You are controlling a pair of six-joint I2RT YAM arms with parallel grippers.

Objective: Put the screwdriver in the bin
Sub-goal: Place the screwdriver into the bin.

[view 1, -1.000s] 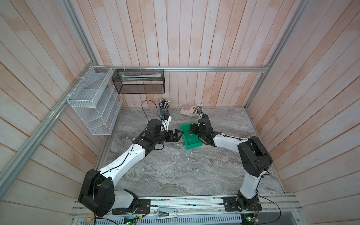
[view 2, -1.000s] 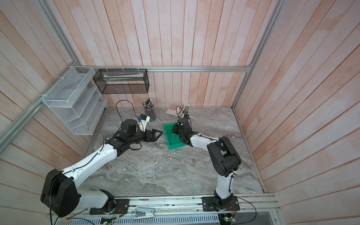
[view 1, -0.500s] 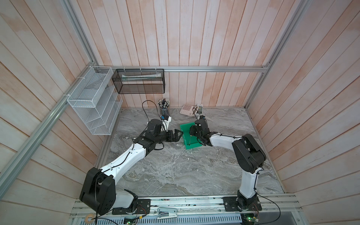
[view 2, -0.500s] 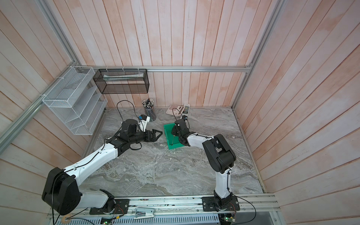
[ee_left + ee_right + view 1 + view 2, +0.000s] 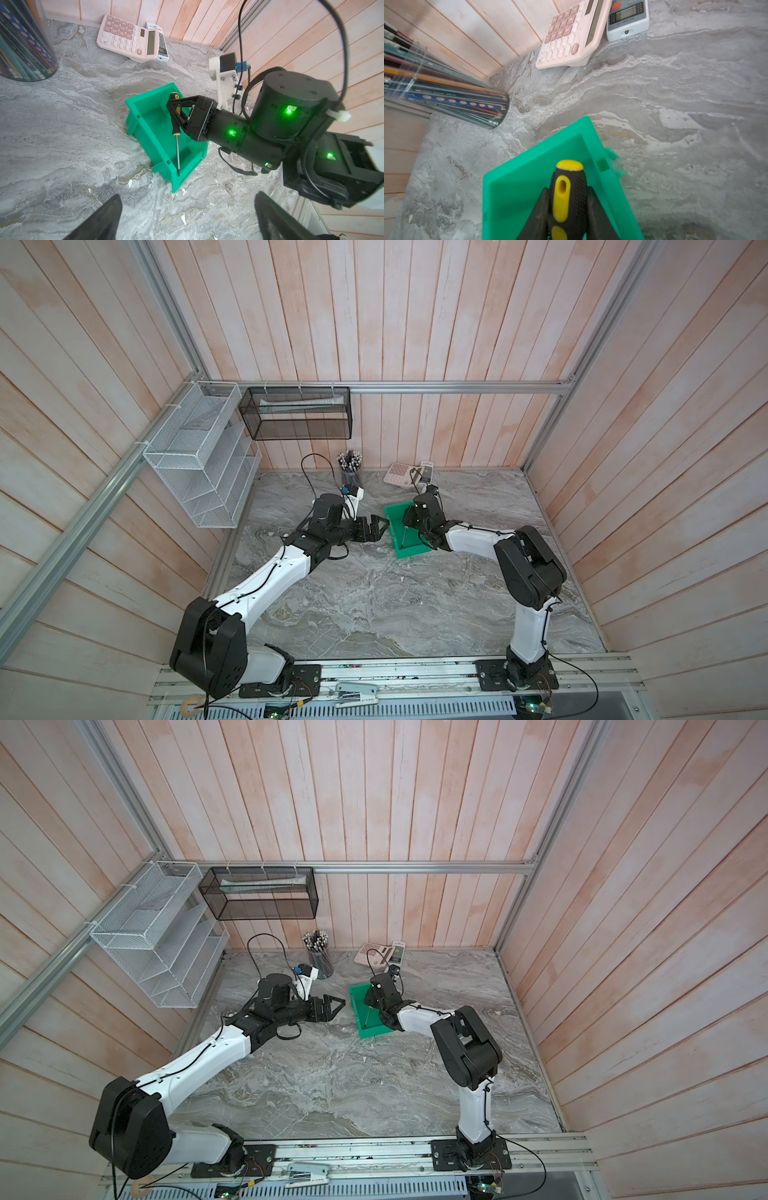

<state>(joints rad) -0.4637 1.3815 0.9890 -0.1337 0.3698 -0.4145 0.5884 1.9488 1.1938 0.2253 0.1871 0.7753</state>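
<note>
— What is held by the right tool (image 5: 173, 104)?

— The screwdriver (image 5: 176, 124) is held there. Its black-and-yellow handle is clamped between the two black fingers (image 5: 538, 216), and the yellow end of the handle is seen past the fingertips.

— How is the screwdriver placed?

— It is held steeply over the green bin (image 5: 145, 116), with the handle up. The thin metal shaft is pointed down into the bin, and the tip is found close to the lower front wall. Whether the tip touches the plastic cannot be told.

— And the bin itself?

— It is set on the grey marble counter (image 5: 62, 124), between the two arms in both top views.

— What is seen of the left tool (image 5: 380, 527)?

— Its jaws are spread wide and nothing is held between them. It is found just beside the bin, apart from it.

— What else is placed on the counter?

— A pink calculator (image 5: 126, 37) and a small white device (image 5: 162, 44) are laid side by side at the back wall. A clear cup of pencils (image 5: 25, 41) is stood near them.
</note>
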